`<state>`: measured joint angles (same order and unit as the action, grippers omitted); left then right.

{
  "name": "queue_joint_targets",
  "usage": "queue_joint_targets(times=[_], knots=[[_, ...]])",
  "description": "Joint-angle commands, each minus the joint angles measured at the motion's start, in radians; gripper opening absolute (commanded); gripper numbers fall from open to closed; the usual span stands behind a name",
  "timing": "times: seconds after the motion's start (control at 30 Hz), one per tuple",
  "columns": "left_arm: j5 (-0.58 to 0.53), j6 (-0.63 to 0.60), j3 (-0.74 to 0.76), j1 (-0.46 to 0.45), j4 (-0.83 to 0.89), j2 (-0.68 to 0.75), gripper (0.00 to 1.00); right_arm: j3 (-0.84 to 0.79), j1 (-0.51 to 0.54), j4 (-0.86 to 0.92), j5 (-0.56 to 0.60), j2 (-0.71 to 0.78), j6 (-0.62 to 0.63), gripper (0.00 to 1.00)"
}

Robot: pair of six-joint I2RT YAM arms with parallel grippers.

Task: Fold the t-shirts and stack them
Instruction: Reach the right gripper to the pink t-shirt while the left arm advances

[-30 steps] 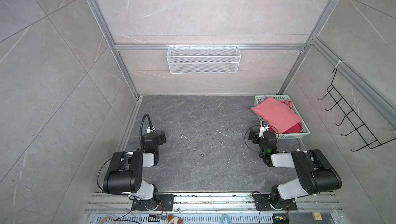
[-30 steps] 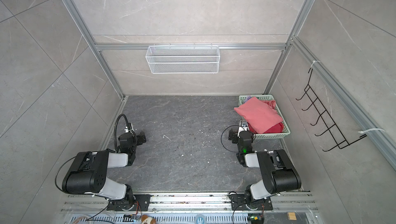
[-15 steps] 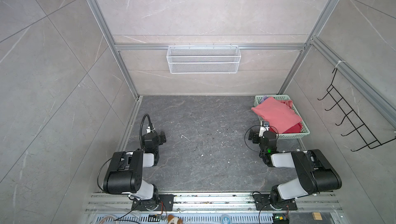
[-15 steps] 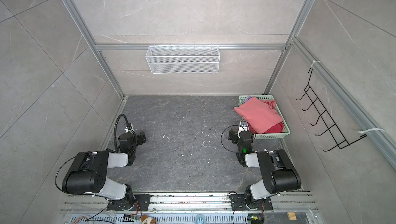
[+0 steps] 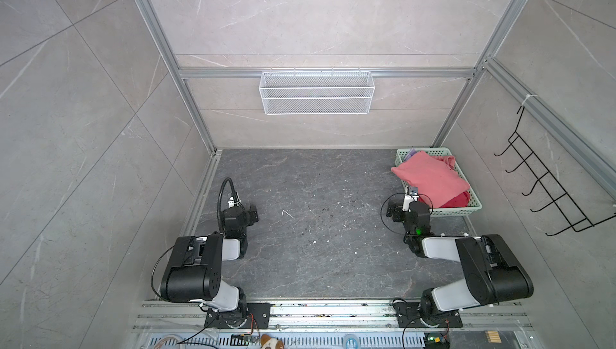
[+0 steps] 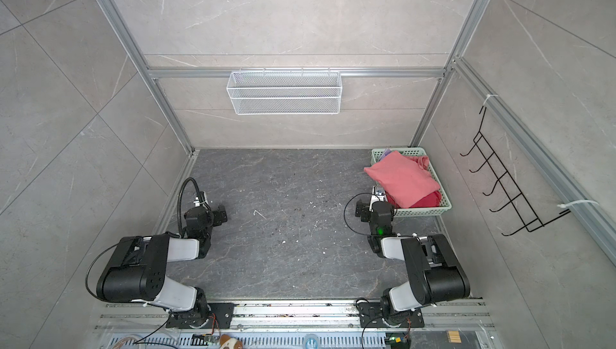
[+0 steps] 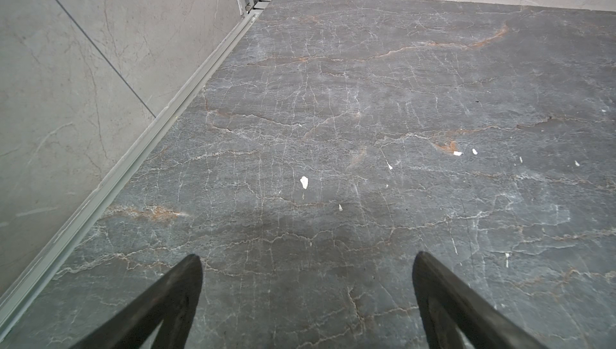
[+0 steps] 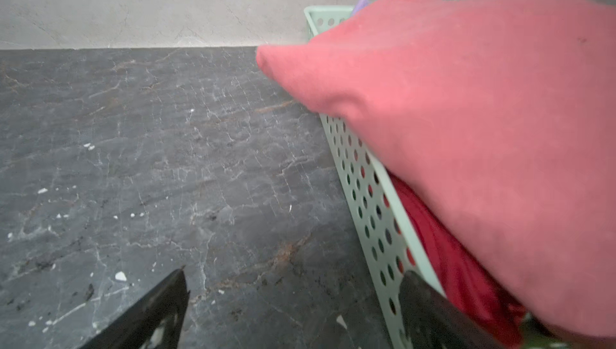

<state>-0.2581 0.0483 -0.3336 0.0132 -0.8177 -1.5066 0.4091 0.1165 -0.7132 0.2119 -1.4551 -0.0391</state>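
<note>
Both end effectors are spread wide and hold nothing: the left gripper [image 7: 306, 257] hangs over bare stone at about 9 o'clock on the table as I see it from above, and the right gripper [image 8: 295, 272] sits at about 3 o'clock. The t-shirts are all piled at about 2 o'clock, in the far right corner. On top lies the salmon-pink t-shirt [image 5: 431, 177], loosely bunched, one corner spilling over the rim toward 9 o'clock. Under it, at its 5 o'clock edge, I see the deep-red t-shirt [image 5: 458, 200], and a sliver of the lilac t-shirt [image 5: 411, 154] pokes out at 11 o'clock. They lie in the mint-green basket [image 5: 450, 211], whose perforated wall is just beside one finger of the right gripper; I cannot tell whether they touch. Around it, the dark grey table [image 5: 316, 230] is flecked with white chips. A white wire shelf [image 5: 316, 93] hangs on the back wall at 12 o'clock, and a black hook rack [image 5: 546, 190] on the wall at 3 o'clock.
</note>
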Motion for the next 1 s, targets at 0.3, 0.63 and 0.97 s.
queue_joint_targets(times=[0.3, 0.63, 0.97], knots=[[0.248, 0.35, -0.336, -0.029, 0.702, 0.457, 1.0, 0.326, 0.053, 0.633, -0.381, 0.351, -0.244, 0.99], [0.283, 0.84, -0.387, -0.543, 0.67, 0.436, 1.0, 0.308, 0.354, 0.662, -0.499, 0.397, -0.72, 1.0], [0.207, 0.811, -0.43, -0.779, 0.616, 0.36, 1.0, 0.287, 0.512, 0.62, -0.423, 0.378, -0.838, 1.0]])
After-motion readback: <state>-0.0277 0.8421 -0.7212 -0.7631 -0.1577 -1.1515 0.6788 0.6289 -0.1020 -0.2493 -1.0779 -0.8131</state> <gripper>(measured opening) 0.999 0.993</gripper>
